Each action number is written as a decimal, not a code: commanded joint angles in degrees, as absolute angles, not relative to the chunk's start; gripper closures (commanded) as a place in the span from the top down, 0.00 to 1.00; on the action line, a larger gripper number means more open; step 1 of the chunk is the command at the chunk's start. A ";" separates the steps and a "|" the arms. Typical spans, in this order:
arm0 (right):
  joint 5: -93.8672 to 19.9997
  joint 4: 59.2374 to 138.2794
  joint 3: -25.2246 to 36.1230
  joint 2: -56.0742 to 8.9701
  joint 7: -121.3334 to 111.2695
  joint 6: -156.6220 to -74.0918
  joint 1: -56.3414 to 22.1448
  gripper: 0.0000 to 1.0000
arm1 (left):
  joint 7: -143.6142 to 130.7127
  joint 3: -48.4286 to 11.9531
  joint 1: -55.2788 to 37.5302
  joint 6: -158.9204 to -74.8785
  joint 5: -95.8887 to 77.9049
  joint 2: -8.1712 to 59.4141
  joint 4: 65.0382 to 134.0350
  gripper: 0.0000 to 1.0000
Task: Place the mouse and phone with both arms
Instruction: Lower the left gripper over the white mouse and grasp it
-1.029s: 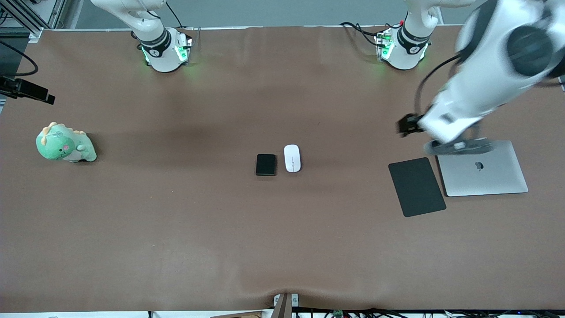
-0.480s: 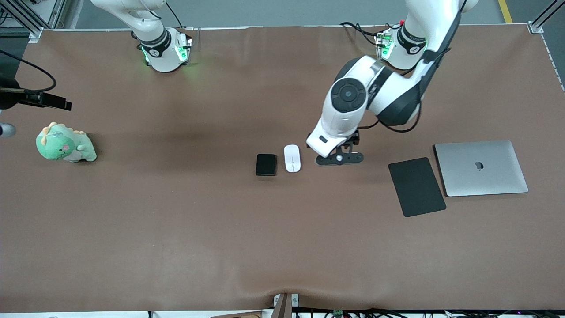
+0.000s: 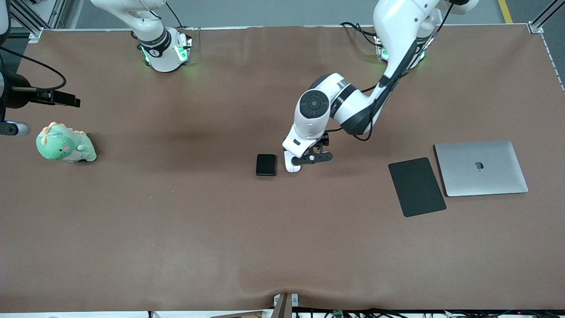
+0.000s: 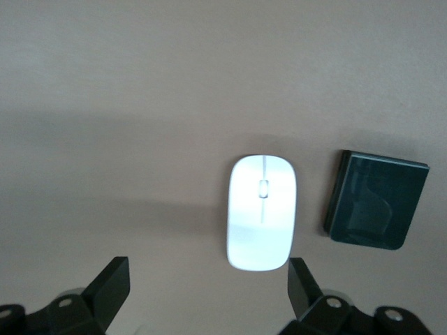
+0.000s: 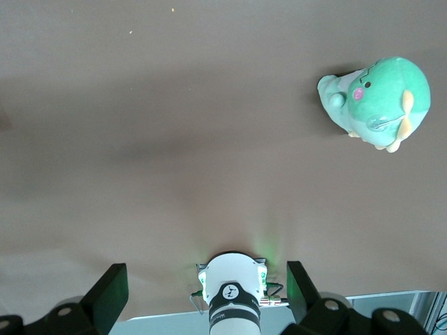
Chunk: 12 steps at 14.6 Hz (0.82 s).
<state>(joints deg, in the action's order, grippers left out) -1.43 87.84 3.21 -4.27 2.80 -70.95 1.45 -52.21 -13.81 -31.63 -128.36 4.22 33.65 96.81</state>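
Both claws gape wide (left claw [image 4: 206, 293] over glossy oval mouse [image 4: 262, 212]).

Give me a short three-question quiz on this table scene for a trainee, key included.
1. True or false: the left hand is shut on the mouse.
2. What lies right beside the mouse? A) the phone B) the laptop C) the plush dinosaur
3. Fill in: the mouse pad lies beside the ____.

Key
1. False: its fingers stand open over the mouse, nothing held.
2. A.
3. Laptop.
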 commanded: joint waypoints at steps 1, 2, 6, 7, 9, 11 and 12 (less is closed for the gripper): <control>-3.25 89.73 3.25 -3.69 3.16 -70.92 1.23 1.00 | -54.05 -13.54 -32.43 -132.79 5.54 36.47 95.98 1.00; -3.51 90.17 3.16 -3.69 3.16 -71.19 1.14 1.00 | -54.23 -13.54 -32.78 -133.67 6.15 37.26 95.98 1.00; -5.45 90.87 2.99 -3.96 3.08 -73.64 0.97 1.00 | -56.94 -13.54 -33.66 -137.89 10.01 40.60 95.71 1.00; -5.88 92.10 2.55 -3.87 3.08 -75.74 0.44 1.00 | -57.74 -13.54 -33.84 -139.21 10.80 41.56 95.63 1.00; -5.98 93.86 2.02 -3.95 3.16 -80.22 0.09 1.00 | -58.71 -13.01 -35.24 -140.80 11.25 42.89 95.36 1.00; -6.06 95.27 1.41 -3.96 3.16 -82.26 -0.26 1.00 | -58.89 -12.83 -35.42 -140.80 11.95 43.33 95.36 0.97; -6.06 95.27 0.88 -3.96 3.16 -82.35 -0.26 1.00 | -58.89 -12.83 -35.42 -140.80 12.04 43.42 95.36 0.92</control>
